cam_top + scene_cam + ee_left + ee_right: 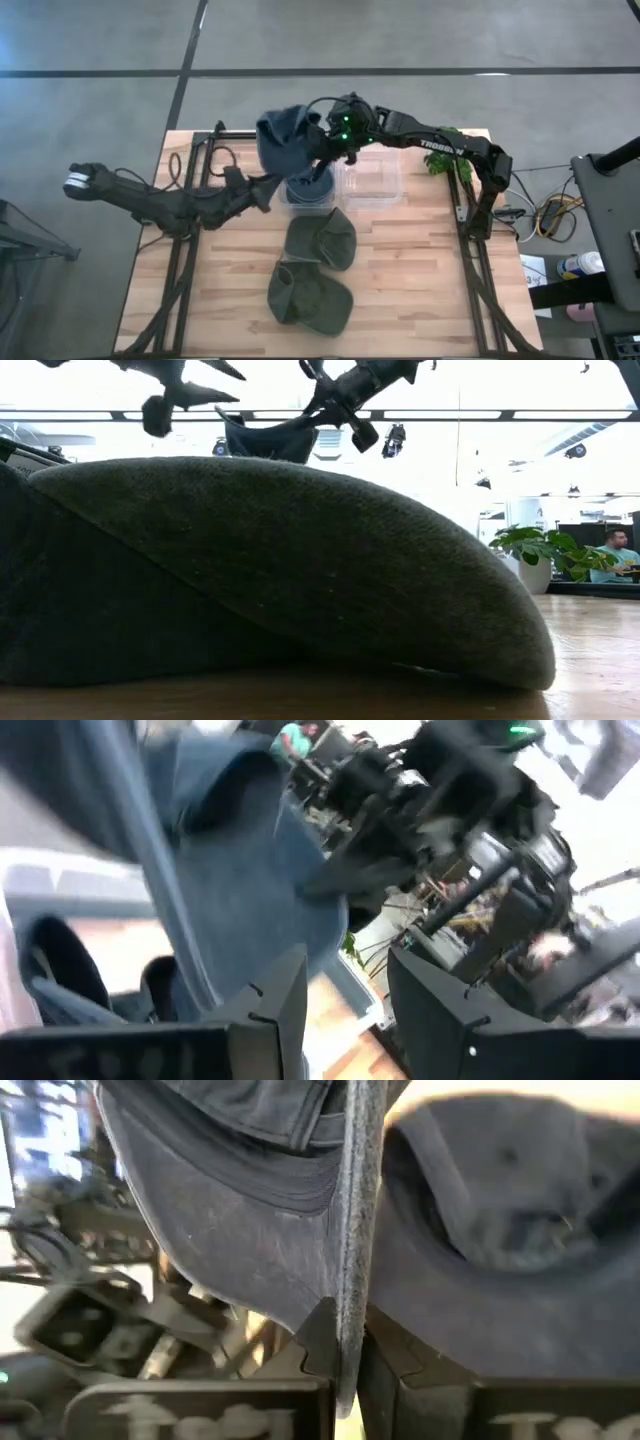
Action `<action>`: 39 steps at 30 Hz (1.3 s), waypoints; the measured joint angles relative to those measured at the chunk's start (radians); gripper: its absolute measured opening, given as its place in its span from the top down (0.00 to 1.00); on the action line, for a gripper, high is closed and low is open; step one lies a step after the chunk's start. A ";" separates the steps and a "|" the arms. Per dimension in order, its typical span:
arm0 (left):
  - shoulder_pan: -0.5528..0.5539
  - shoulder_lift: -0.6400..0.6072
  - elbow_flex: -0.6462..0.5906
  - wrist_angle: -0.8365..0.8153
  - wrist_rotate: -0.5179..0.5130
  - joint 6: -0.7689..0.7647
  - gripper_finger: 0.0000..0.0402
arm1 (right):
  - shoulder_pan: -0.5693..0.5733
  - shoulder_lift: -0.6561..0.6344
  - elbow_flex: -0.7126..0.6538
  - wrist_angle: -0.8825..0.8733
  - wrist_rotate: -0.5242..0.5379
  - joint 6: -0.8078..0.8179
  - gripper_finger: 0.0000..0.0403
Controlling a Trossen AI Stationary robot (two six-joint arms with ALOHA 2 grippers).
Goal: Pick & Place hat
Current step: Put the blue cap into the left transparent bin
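Filling the low view's foreground lay an olive hat (pixel 280 570), one of two below centre in the high view. Above centre, the right gripper (pixel 322 150) pinched a blue hat (pixel 285 140) by its edge, lifted over a clear container (pixel 372 180) where another blue hat (pixel 310 188) seemingly sat. Just left, the left gripper (pixel 262 192) had its fingers (pixel 440 1010) spread apart, holding nothing.

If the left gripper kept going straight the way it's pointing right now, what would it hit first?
Most likely the blue fabric hat that the right gripper holds up by its brim. It hangs just ahead of the open left gripper, though depth is hard to judge.
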 joint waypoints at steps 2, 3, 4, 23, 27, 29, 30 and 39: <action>-0.030 -0.032 0.000 -0.002 -0.027 0.077 0.67 | -0.004 -0.005 0.000 -0.083 -0.041 0.001 0.97; -0.041 -0.048 0.000 -0.002 -0.042 0.111 0.67 | -0.008 -0.005 0.000 -0.124 -0.070 0.003 0.97; -0.052 -0.064 0.000 -0.002 -0.059 0.141 0.67 | -0.012 -0.005 0.000 -0.159 -0.097 0.005 0.97; -0.038 -0.108 0.000 -0.059 -0.103 0.243 0.67 | -0.029 -0.015 -0.244 0.096 -0.264 0.282 0.97; -0.035 -0.108 0.000 -0.066 -0.103 0.237 0.67 | -0.013 -0.016 -0.297 0.102 -0.293 0.316 0.97; -0.035 -0.108 0.000 -0.069 -0.103 0.237 0.67 | -0.013 -0.022 -0.303 0.083 -0.291 0.326 0.97; -0.035 -0.108 0.000 -0.071 -0.103 0.237 0.67 | -0.014 -0.023 -0.303 0.079 -0.286 0.324 0.96; -0.035 -0.108 0.000 -0.078 -0.103 0.230 0.67 | -0.018 -0.023 -0.301 0.090 -0.197 0.262 0.84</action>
